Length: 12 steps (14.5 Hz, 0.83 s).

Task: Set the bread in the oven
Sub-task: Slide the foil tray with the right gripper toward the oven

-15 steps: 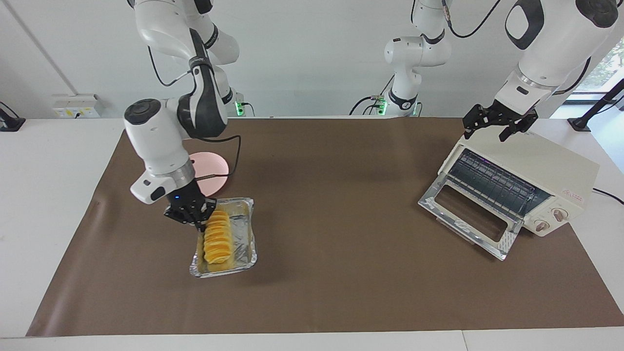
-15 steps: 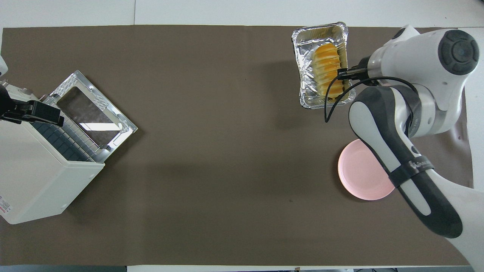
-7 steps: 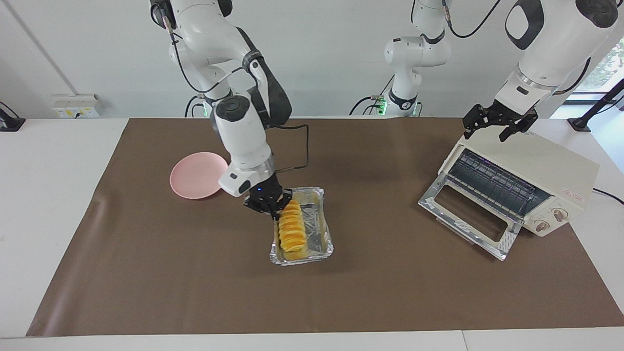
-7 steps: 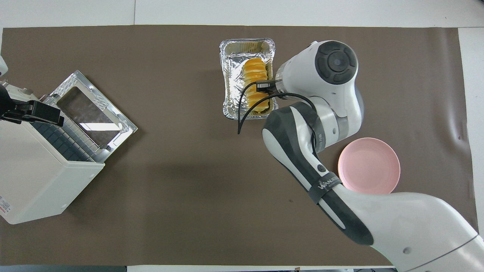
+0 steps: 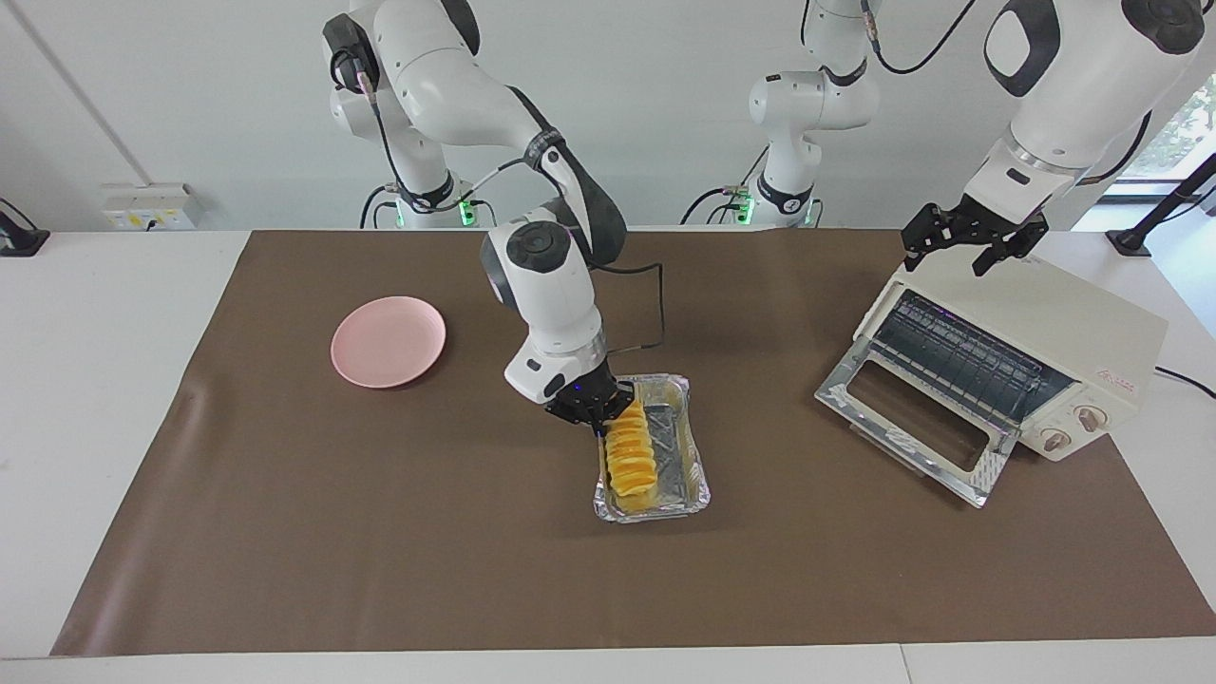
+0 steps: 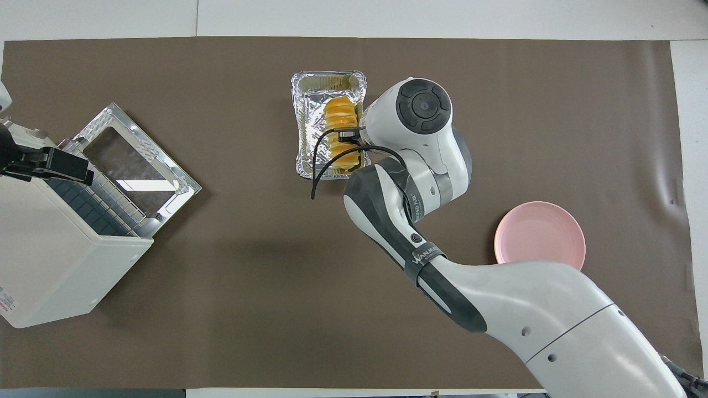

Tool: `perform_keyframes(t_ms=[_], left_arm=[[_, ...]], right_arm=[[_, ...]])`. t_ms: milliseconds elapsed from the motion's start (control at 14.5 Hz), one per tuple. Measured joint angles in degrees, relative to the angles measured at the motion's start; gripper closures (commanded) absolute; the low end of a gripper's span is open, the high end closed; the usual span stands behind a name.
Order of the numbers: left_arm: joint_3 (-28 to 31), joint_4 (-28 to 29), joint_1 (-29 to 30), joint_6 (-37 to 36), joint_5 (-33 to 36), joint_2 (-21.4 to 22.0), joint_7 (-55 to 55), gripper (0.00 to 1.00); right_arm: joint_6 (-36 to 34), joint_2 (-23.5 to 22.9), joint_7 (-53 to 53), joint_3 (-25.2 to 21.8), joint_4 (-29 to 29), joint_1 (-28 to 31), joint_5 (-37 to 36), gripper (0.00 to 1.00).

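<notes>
The bread [image 5: 631,456], a ridged yellow-orange loaf, lies in a silver foil tray [image 5: 686,472] near the table's middle; they also show in the overhead view as the bread [image 6: 339,128] and tray [image 6: 307,132]. My right gripper [image 5: 600,415] is shut on the tray's rim along one long side, beside the bread. I cannot tell whether the tray touches the table. The cream-white oven [image 5: 1064,323] stands at the left arm's end, its drop door [image 5: 917,418] open and its rack showing. My left gripper [image 5: 950,252] rests, fingers spread, at the oven's top edge above the opening.
A round pink plate [image 5: 388,340] lies toward the right arm's end of the table, nearer the robots than the tray. A brown mat [image 5: 380,532] covers the table. Bare mat lies between the tray and the oven door.
My right gripper has carried the foil tray with the bread from beside the pink plate toward the oven, to about the table's middle. The left arm and the oven have not moved.
</notes>
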<state>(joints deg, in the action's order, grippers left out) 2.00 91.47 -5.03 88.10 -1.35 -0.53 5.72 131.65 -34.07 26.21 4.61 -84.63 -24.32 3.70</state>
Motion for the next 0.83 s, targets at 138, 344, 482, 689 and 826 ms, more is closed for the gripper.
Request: perform_keyframes(t_ms=[138,344,482,689,826], left_arm=[[0.00,0.00,0.00,0.00,0.00,0.00,0.00,0.00],[0.00,0.00,0.00,0.00,0.00,0.00,0.00,0.00],[0.00,0.00,0.00,0.00,0.00,0.00,0.00,0.00],[0.00,0.00,0.00,0.00,0.00,0.00,0.00,0.00],[0.00,0.00,0.00,-0.16,0.00,0.01,-0.02,0.00]], right_arm=[[0.00,-0.12,0.00,-0.03,-0.21,0.00,0.00,1.00],[0.14,-0.16,0.00,-0.03,-2.21,-0.03,0.00,1.00],[0.69,-0.17,0.00,-0.03,-3.45,-0.04,0.00,0.68],[1.08,-0.10,0.00,-0.06,-3.74,-0.05,0.00,0.04],[0.96,0.06,0.00,-0.18,-3.74,-0.07,-0.02,0.01]])
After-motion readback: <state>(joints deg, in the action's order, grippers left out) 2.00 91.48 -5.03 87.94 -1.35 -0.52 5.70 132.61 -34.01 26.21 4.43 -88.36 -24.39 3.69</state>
